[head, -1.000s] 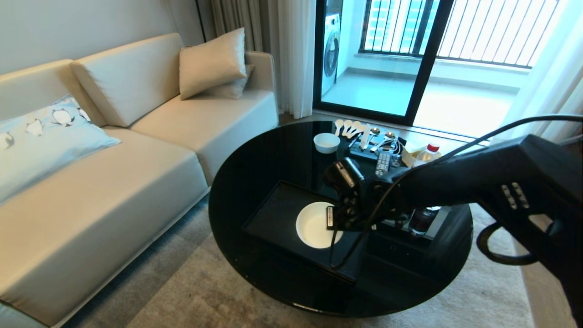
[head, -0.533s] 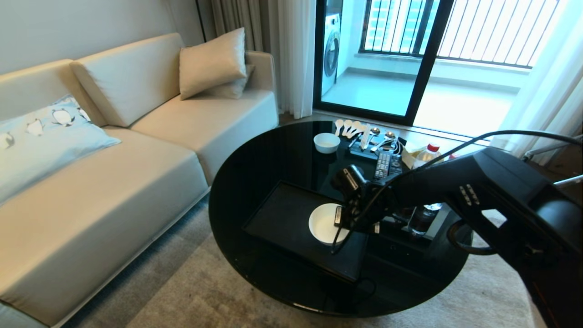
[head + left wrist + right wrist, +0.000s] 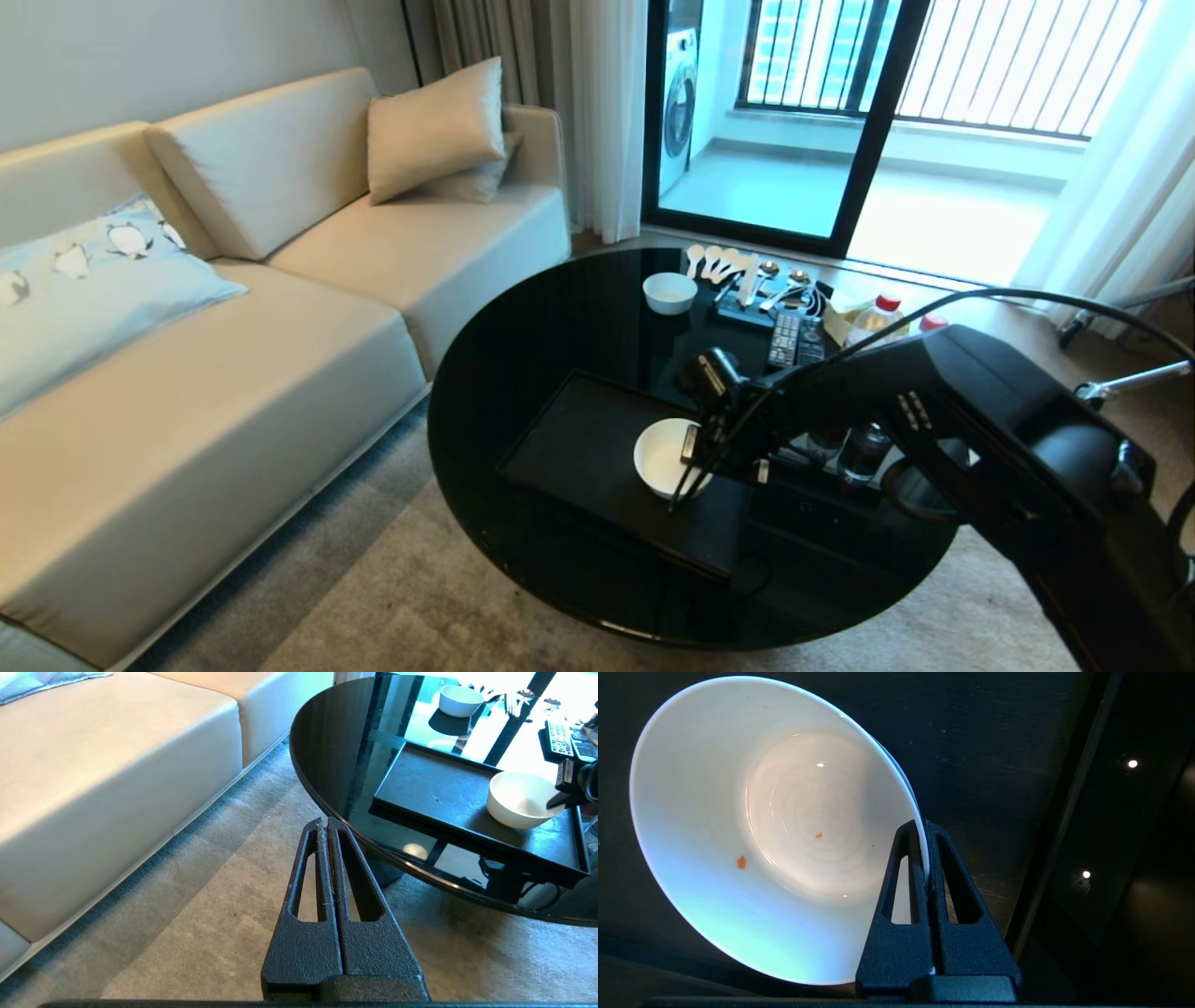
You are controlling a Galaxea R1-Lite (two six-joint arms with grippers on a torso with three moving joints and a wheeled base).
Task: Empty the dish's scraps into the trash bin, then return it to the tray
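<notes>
White glossy round bowl point(image 3: 738, 826), clamped at its rim by the right gripper point(image 3: 924, 858) jaws, hangs over the matte black tray point(image 3: 579, 448); next, set it flat and release.

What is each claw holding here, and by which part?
The right claw is shut on the rim of the white bowl over the tray. The left claw holds nothing.

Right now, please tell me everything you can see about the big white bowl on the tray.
The dish is a round, glossy white bowl, probably ceramic, upright over the near right part of the black tray. It is almost empty: only two tiny orange crumbs stick inside. The right pincer is shut on its rim, one finger inside and one outside. Whether its base rests on the tray is unclear.
</notes>
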